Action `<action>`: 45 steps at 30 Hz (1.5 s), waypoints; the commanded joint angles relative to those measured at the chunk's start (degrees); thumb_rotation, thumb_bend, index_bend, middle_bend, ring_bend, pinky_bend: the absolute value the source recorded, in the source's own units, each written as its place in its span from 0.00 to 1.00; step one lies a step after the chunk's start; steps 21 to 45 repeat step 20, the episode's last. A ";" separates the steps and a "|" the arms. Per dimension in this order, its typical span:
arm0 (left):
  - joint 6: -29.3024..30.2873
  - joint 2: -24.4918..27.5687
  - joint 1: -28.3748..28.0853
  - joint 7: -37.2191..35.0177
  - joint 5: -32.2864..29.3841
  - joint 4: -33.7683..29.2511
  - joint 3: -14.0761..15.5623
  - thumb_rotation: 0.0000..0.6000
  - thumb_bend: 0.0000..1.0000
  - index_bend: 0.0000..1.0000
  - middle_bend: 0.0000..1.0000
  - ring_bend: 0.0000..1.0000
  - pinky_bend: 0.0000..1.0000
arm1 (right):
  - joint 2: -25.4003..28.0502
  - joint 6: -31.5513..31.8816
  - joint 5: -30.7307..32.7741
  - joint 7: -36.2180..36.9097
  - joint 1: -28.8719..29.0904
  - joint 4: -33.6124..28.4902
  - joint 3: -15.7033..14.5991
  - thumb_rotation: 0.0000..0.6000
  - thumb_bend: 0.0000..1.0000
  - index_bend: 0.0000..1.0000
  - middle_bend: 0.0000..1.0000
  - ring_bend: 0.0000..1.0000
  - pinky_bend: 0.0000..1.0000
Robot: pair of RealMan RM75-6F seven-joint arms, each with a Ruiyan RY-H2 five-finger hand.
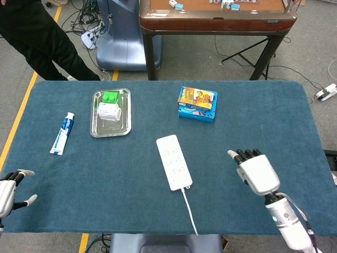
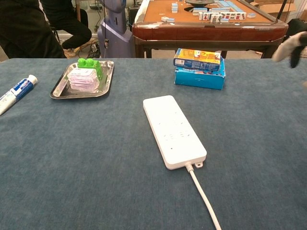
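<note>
- The right hand (image 1: 256, 171) hovers above the blue tabletop (image 1: 274, 116), off to the right of the white power strip (image 1: 174, 162). Its fingers are stretched out and apart, and it holds nothing.
- The left hand (image 1: 9, 188) sits at the near left edge of the tabletop, fingers apart, also holding nothing.
- The power strip lies flat in the middle of the tabletop, with its white cord (image 1: 189, 213) trailing off the near edge.
- My judgement: to handle the strip well, the right hand should come in from above, level, and press straight down so the strip does not slide on the cloth.
- Counted: one power strip, one toothpaste tube (image 1: 62, 133) at the left, one metal tray (image 1: 93, 129), and two colourful boxes (image 1: 197, 103) at the back.
- The tray holds one green block (image 1: 110, 97) and one clear packet (image 1: 109, 111), touching each other.
</note>
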 commanded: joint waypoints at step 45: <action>-0.19 0.00 -0.86 -0.95 2.02 -0.55 0.64 1.00 0.05 0.41 0.36 0.37 0.55 | 1.18 11.28 3.01 24.12 -15.71 13.83 4.48 1.00 0.32 0.28 0.34 0.38 0.39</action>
